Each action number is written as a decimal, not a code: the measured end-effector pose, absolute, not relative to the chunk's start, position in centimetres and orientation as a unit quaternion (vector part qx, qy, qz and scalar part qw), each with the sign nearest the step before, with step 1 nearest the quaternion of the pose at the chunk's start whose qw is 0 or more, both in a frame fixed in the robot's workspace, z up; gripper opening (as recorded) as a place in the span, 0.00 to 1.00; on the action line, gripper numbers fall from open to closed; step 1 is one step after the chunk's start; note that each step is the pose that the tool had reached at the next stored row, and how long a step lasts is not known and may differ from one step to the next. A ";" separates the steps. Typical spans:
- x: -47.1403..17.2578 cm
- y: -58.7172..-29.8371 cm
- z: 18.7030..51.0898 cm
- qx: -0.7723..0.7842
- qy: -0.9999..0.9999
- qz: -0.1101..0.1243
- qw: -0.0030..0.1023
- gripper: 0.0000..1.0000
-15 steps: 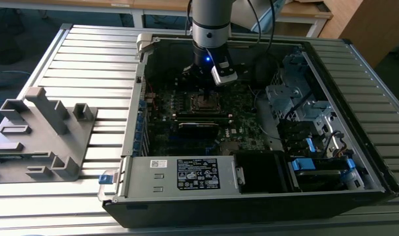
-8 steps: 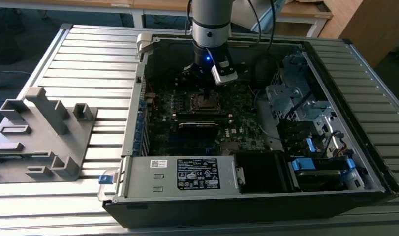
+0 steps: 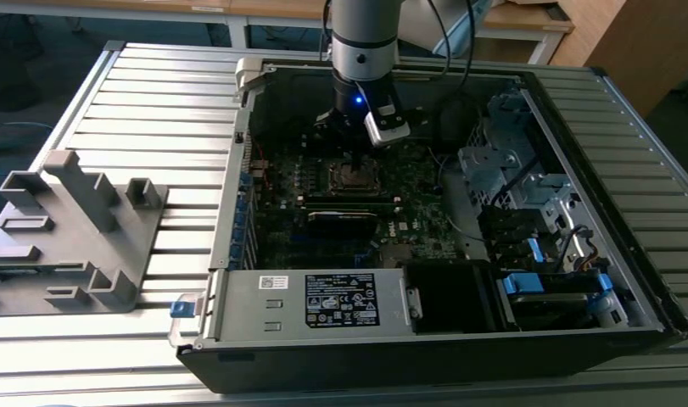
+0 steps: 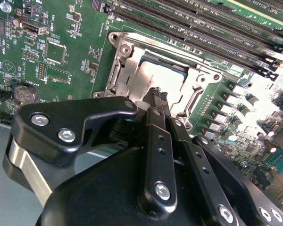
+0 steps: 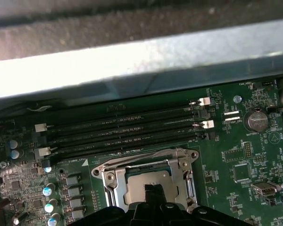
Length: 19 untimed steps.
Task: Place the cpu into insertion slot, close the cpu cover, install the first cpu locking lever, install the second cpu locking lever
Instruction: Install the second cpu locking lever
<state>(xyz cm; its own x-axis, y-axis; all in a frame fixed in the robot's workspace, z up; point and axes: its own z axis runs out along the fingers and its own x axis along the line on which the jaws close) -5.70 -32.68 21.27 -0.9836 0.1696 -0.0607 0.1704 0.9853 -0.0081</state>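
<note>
The cpu [image 4: 162, 77] [image 5: 144, 178] lies flat in the insertion slot [image 3: 353, 178], its silvery top showing through the window of the cpu cover [image 4: 125, 63] [image 5: 109, 181]. The cover lies down over the chip. My gripper [image 4: 155, 96] [image 5: 153, 194] hangs low over the near edge of the socket, its black fingers [image 4: 153, 141] drawn together to one narrow tip that hides part of the chip and the frame. I cannot see anything between them. In the exterior view the gripper [image 3: 355, 159] stands straight above the socket inside the open computer case.
Long black memory slots [image 5: 122, 132] run beside the socket. A row of capacitors [image 4: 240, 113] and a coin battery [image 5: 255, 120] stand nearby. The case wall [image 3: 236, 170], a labelled power supply [image 3: 321, 301] and drive cages [image 3: 513, 178] enclose the board. A grey fixture [image 3: 72, 229] sits outside the case.
</note>
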 end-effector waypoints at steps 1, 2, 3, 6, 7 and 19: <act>-5.7 -32.7 21.4 0.085 0.996 -0.007 0.030 0.10; -5.7 -32.7 21.5 0.085 0.996 -0.007 0.030 0.10; -5.7 -32.7 21.7 0.085 0.996 -0.007 0.030 0.10; -5.7 -32.7 22.1 0.085 0.996 -0.007 0.030 0.10; -5.7 -32.7 22.2 0.085 0.996 -0.007 0.030 0.10; -5.6 -32.7 22.2 0.085 0.996 -0.008 0.014 0.10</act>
<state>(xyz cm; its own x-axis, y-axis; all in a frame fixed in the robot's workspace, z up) -5.65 -32.68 22.17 -0.9851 0.1696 -0.0294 0.1700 0.9853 -0.0136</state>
